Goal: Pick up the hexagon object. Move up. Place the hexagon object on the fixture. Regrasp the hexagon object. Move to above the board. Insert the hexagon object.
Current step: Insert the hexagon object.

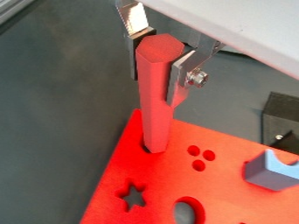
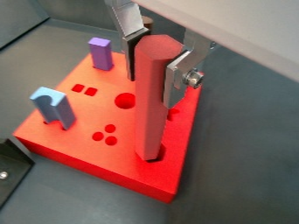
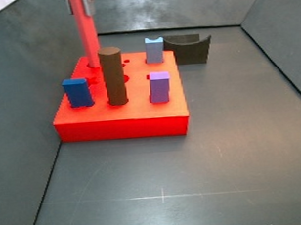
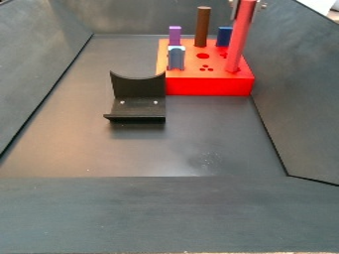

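Observation:
The hexagon object [image 1: 156,96] is a long salmon-red faceted rod standing upright, its lower end sunk in a hole near a corner of the red board [image 1: 233,188]. My gripper [image 1: 158,57] is shut on the rod's top, a silver finger pressed to each side. Both wrist views show this, with the rod [image 2: 152,105] rising from the board [image 2: 82,122] to the gripper [image 2: 158,61]. In both side views the rod [image 3: 86,31] [image 4: 240,40] stands at a corner of the board under the gripper [image 3: 79,0] [image 4: 249,5]. The fixture [image 3: 191,48] [image 4: 135,97] sits apart on the floor, holding nothing.
A tall brown cylinder [image 3: 112,76], a blue peg [image 3: 77,92], a purple block [image 3: 159,86] and a grey-blue peg [image 3: 153,48] stand upright on the board. Dark grey walls enclose the floor on all sides.

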